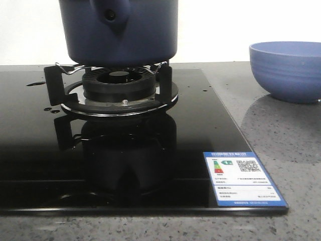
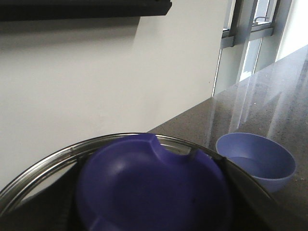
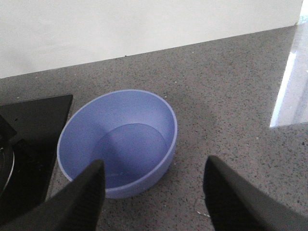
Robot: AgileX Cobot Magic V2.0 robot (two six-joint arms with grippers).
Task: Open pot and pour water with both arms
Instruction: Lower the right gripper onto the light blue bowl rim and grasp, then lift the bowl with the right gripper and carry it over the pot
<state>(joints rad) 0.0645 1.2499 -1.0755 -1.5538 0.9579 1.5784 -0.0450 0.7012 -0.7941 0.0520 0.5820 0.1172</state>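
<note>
- Left gripper: its fingers cannot be clearly made out in the left wrist view, so I cannot tell whether they are open, closed or holding anything.
- Directly ahead of that wrist, very close, is a round steel-rimmed glass disc (image 2: pixel 43 163) with a matte dark-blue moulded part (image 2: pixel 154 187) at its centre. It is probably the pot's lid, though the pictures do not confirm this.
- The pot (image 1: pixel 120 30) stands upright on the black burner stand (image 1: pixel 119 88), on the glossy black glass hob (image 1: pixel 125 165). It is dark navy, matte and straight-sided, and its vertical axis is not tilted.
- The stubby rounded knob (image 1: pixel 110 15), with a dark hole, faces the front camera. The pot's top is cut off by the frame, so whether it is covered cannot be seen.
- The hob carries a blue-edged energy label (image 1: pixel 243 178) at its near right corner. The speckled grey stone counter (image 1: pixel 281 135) continues to its right.
- The bowl (image 1: pixel 288 70) is periwinkle blue, round, smooth inside and faintly ribbed outside. It sits on the counter, apart from the hob, and appears to hold a shallow layer of water.
- The right gripper (image 3: pixel 155 166) is spread wide and grips nothing. Its dark fingers (image 3: pixel 86 197) frame the bowl, which lies just ahead of and between them.
- The pot lies off to the hob side of these fingers, outside the right wrist view.
- Judgement: the right arm is nearer the bowl than the pot, and reaching the pot calls for a sideways move toward the hob.
</note>
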